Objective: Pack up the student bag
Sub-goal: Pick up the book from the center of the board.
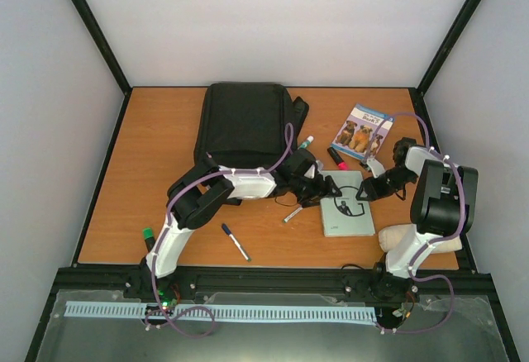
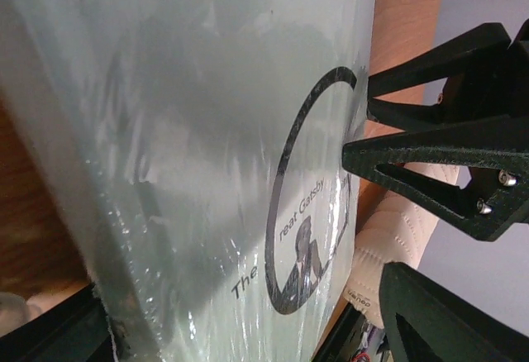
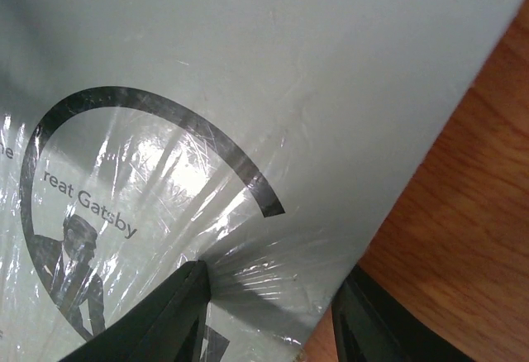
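Observation:
The student bag (image 1: 246,122), a large black backpack, lies flat at the back middle of the table. A pale grey-green plastic-wrapped book, "The Great Gatsby" (image 1: 347,211), lies in front of it to the right. It fills the left wrist view (image 2: 207,130) and the right wrist view (image 3: 289,73). My left gripper (image 1: 318,188) is at the book's left edge, open wide, with the cover between its fingers (image 2: 240,296). My right gripper (image 1: 369,190) is part open at the book's right edge (image 3: 273,296). One finger (image 3: 178,312) presses the wrinkled wrap and the other sits past the edge.
A dog-picture book (image 1: 362,130) lies at the back right. A green-capped marker (image 1: 306,141), a pink marker (image 1: 337,158), a silver pen (image 1: 292,213) and a blue pen (image 1: 235,242) lie around. A beige pouch (image 1: 409,236) is at the front right and a green object (image 1: 149,234) at the front left.

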You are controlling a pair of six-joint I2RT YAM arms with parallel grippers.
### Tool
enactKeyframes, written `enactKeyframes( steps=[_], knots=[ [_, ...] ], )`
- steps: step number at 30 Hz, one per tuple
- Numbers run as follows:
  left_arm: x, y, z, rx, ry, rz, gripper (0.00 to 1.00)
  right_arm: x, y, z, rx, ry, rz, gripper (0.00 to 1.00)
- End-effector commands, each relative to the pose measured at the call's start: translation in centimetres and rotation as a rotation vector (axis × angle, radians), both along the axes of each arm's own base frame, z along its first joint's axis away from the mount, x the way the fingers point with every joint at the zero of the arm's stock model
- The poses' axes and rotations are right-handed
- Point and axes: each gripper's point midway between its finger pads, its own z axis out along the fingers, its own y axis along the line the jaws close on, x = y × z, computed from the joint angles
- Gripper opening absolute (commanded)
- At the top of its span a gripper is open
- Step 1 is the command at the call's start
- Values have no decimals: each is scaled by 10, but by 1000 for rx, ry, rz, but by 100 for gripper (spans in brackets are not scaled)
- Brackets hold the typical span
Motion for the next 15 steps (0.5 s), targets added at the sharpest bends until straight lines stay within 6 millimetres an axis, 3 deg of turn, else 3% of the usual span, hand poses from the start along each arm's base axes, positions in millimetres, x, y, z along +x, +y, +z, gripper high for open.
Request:
enactKeyframes(
  steps=[1,11,15],
  knots=[
    [14,-26,64,-186,-198,16,77,-26,19,-18,54,98,39,44],
    [13,-23,87,-270,-232,36,39,-24,22,1,73,53,24,46],
    [11,-20,106,-321,-272,32,33,-22,23,8,77,28,24,47]
  ],
)
